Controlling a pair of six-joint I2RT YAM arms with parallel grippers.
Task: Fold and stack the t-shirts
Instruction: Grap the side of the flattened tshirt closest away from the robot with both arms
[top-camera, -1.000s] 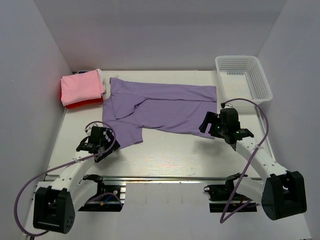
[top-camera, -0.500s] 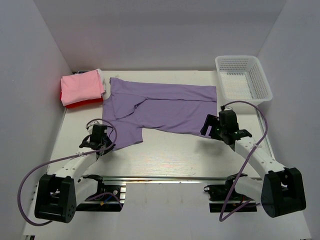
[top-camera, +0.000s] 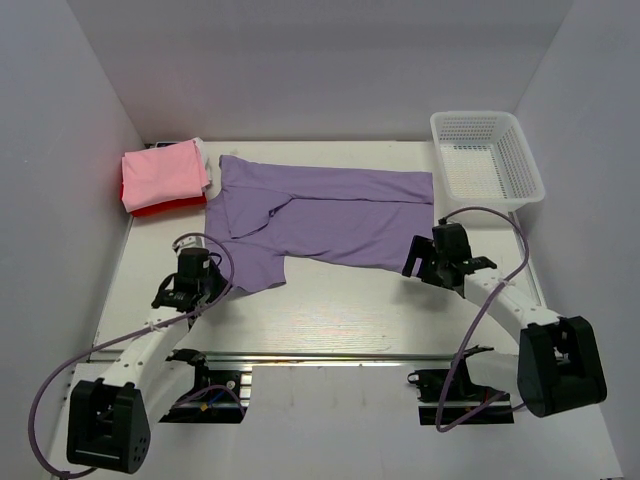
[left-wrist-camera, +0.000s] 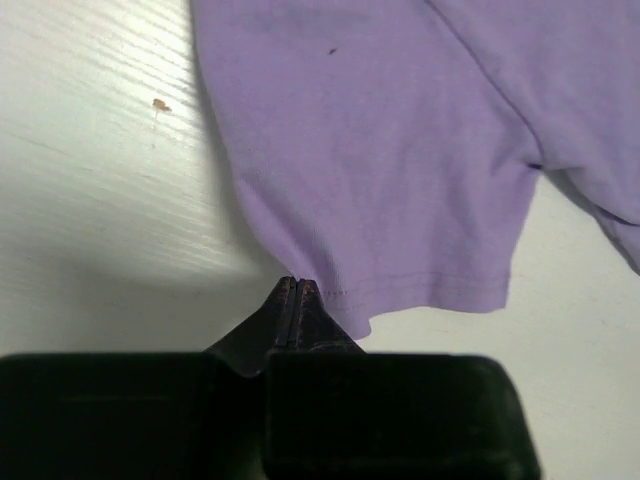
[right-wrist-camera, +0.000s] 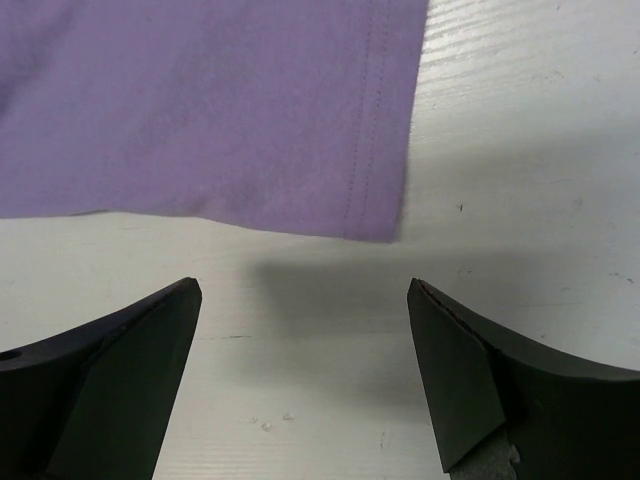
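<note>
The lavender t-shirt (top-camera: 320, 215) lies spread flat across the middle of the table. My left gripper (top-camera: 210, 285) sits at its near left sleeve corner. In the left wrist view the gripper (left-wrist-camera: 297, 284) is shut, its tips meeting right on the hem of the lavender t-shirt (left-wrist-camera: 400, 150). My right gripper (top-camera: 414, 258) is at the shirt's near right corner. In the right wrist view it (right-wrist-camera: 305, 290) stands wide open just short of the lavender hem (right-wrist-camera: 380, 200), with bare table between its fingers. The folded pink t-shirt (top-camera: 163, 170) lies on the red t-shirt (top-camera: 155, 208) at the back left.
A white mesh basket (top-camera: 528, 170) stands at the back right corner. White walls close in the table on the left, the back and the right. Both arms' purple cables loop beside them.
My left gripper has moved forward to the sleeve corner and shut on its hem. The right arm has stretched lower toward the shirt's right corner, its gripper still open.
</note>
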